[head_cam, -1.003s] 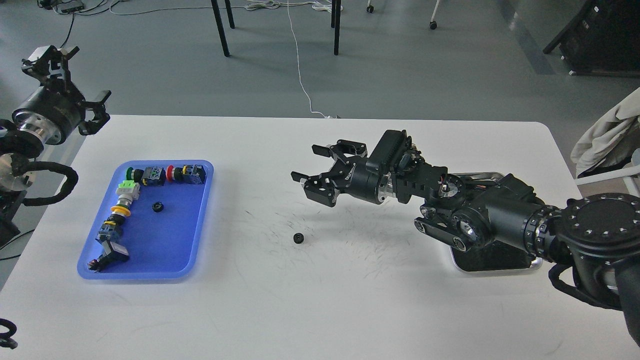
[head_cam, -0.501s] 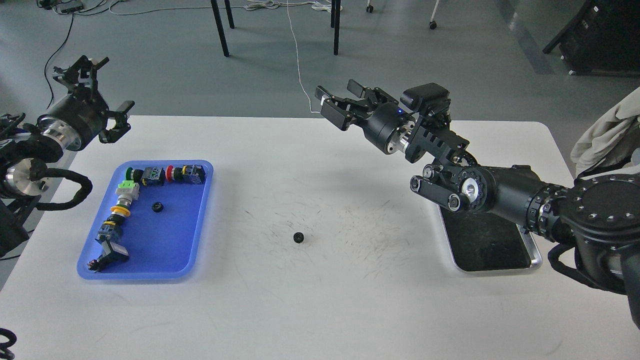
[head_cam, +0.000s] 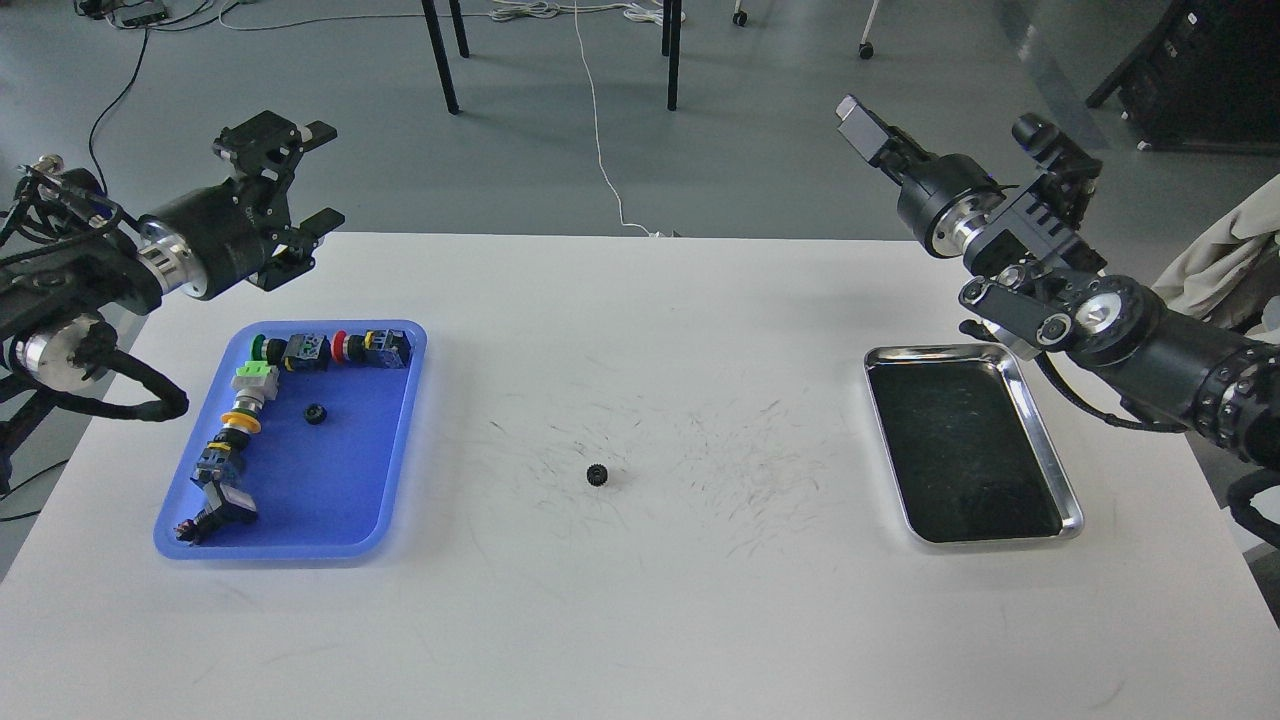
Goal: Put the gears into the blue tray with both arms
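One small black gear [head_cam: 598, 475] lies alone on the white table near its middle. A second gear [head_cam: 316, 412] rests inside the blue tray [head_cam: 335, 490] at the left. My left gripper [head_cam: 312, 175] hovers above the table's back left corner, behind the tray, open and empty. Raised high beyond the table's back right edge, my right gripper [head_cam: 862, 125] is far from both gears. It is seen edge-on, so its fingers cannot be told apart.
Several colourful push-button switches [head_cam: 250, 385] line the blue tray's left and far sides. A shiny silver tray [head_cam: 1052, 445] with a dark inside sits at the right, under my right arm's elbow. Chair legs and cables stand on the floor beyond the table.
My right arm has swung up and back to the right, away from the table's middle, uncovering the silver tray. My left gripper has moved rightward toward the back left corner. Neither gear moved.
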You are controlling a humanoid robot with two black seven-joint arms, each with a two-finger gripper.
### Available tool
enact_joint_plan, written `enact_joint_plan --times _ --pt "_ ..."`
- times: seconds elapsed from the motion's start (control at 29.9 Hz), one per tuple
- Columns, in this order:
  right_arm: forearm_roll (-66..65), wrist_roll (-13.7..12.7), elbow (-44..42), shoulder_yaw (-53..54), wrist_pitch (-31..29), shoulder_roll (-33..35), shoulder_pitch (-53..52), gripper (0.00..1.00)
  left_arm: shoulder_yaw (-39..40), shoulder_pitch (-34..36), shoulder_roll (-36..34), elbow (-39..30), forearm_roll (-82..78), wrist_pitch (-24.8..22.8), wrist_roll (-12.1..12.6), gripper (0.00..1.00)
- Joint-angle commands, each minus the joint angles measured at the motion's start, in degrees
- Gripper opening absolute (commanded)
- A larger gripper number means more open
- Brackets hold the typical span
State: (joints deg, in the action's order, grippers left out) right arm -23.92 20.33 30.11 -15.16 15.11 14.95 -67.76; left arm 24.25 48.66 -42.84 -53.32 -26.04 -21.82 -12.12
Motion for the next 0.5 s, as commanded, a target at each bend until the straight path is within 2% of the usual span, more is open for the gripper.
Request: enact_joint_plan --times 0.0,0.1,0.2,0.27,0.33,0.4,0.47 --pt "3.2 -2.9 -0.1 0.6 -4.9 1.6 0.3 0.95 0.1 0.4 -3.0 -3.4 -5.2 -0.1 0.6 0.99" --pt "3.2 -5.6 -0.1 0.1 -8.2 1.7 -0.3 0.95 0.1 1.3 -5.5 -5.5 -6.5 -0.3 1.4 0.99" --pt "3.4 -5.9 -0.1 0.7 -11.1 2.7 -0.5 0.95 0.3 3.0 -9.5 -8.4 -7.8 -0.8 2.4 0.99" --pt "3.4 -5.9 -0.1 0.9 -12.1 4.2 -0.4 0.95 0.1 4.5 -11.7 -8.6 -9.4 -3.4 2.5 0.99" --pt "3.5 -5.9 0.2 2.1 -12.4 4.8 -0.3 0.95 1.0 4.9 -13.1 -8.1 -11.9 -6.2 1.8 0.99" --pt "4.7 -6.1 0.7 4.9 -13.1 5.1 0.1 0.95 1.5 5.4 -14.1 -8.1 -12.6 -6.2 1.1 0.99" --pt "8.0 -6.2 0.1 7.8 -15.0 5.4 0.5 0.95 3.2 5.5 -13.5 -8.0 -12.5 -6.2 -1.3 0.98"
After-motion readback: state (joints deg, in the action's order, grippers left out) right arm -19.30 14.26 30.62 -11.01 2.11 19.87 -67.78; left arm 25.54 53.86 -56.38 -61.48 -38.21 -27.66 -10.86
